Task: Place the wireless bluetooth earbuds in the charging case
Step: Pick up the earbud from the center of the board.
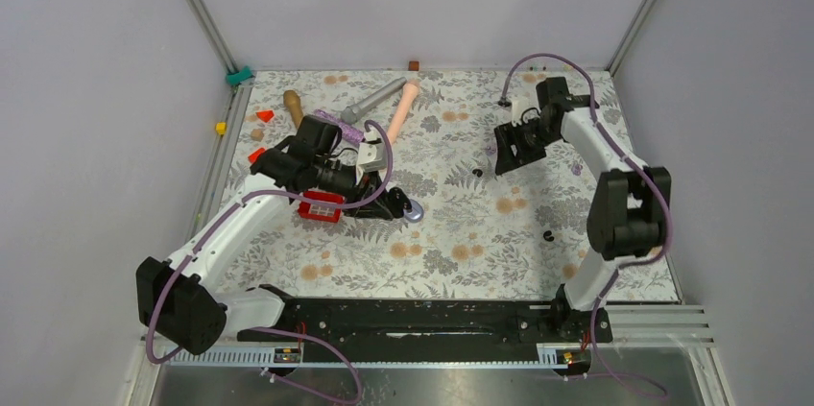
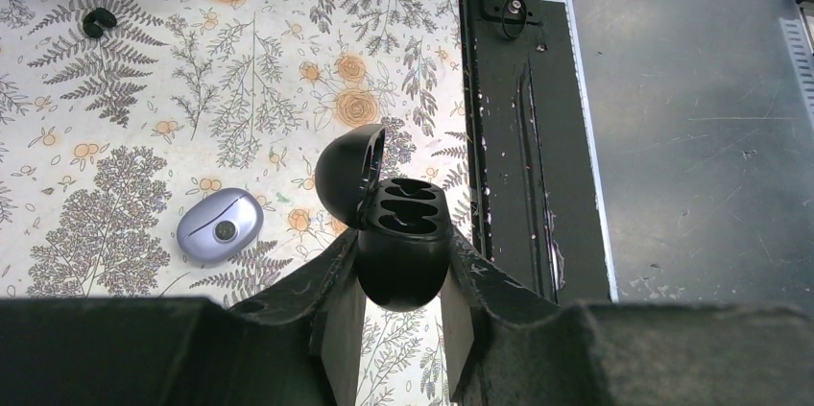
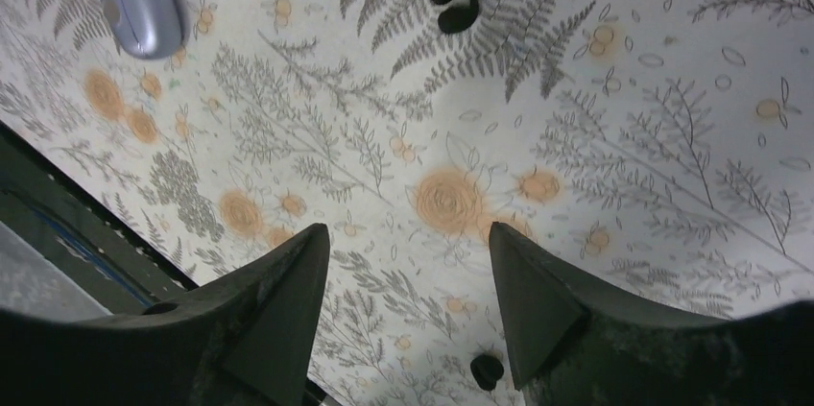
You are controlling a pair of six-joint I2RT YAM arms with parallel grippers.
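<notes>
Left wrist — left pincer (image 2: 404, 245) grips the open black charging case (image 2: 400, 267).

Two earbuds lie on the table (image 1: 461, 267), apparently right of the charging case (image 2: 403, 243).

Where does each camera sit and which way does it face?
Top external: above and behind the bases, looking down on the floral table; left arm and right arm show whole.
Left wrist: on the left arm, looking across the table to the base rail; left tool clamps an open black case.
Right wrist: on the right arm, looking down at the table; right tool open, empty.
Shared: both wrist views catch the lavender oval object.
</notes>
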